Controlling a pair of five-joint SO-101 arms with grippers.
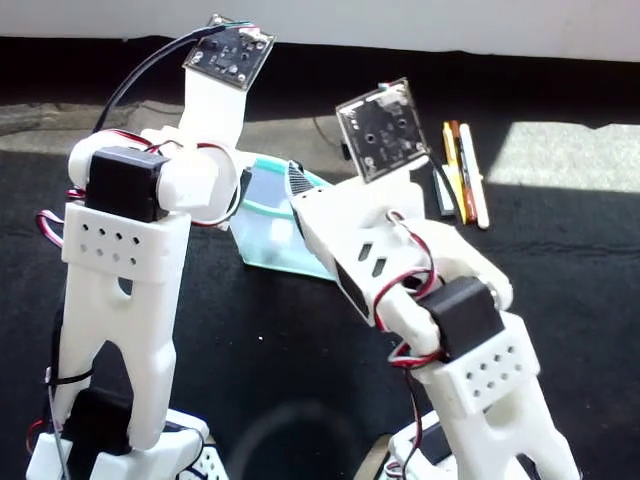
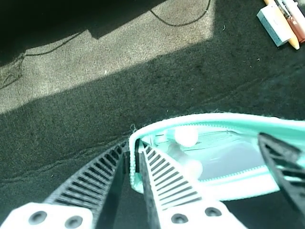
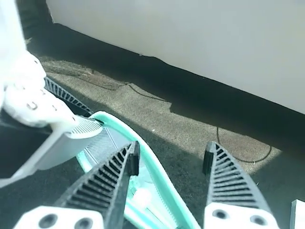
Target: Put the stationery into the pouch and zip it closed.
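I saw the mint-green, see-through pouch (image 2: pixel 224 164) gaping open, zip teeth lining its rim; my left gripper (image 2: pixel 134 149) pinched its end, my right gripper (image 3: pixel 171 155) stood spread.

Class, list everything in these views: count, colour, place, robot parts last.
mat: one, black, under everything.
pouch: one, mint green, unzipped, on the mat.
stationery: several pieces, yellow, reddish, white, together on the mat, apart from the pouch.
cable: one, thin, dark, on the mat.
left gripper: one, dark fingers, shut on the pouch's rim.
right gripper: one, dark fingers, open at the pouch's mouth.
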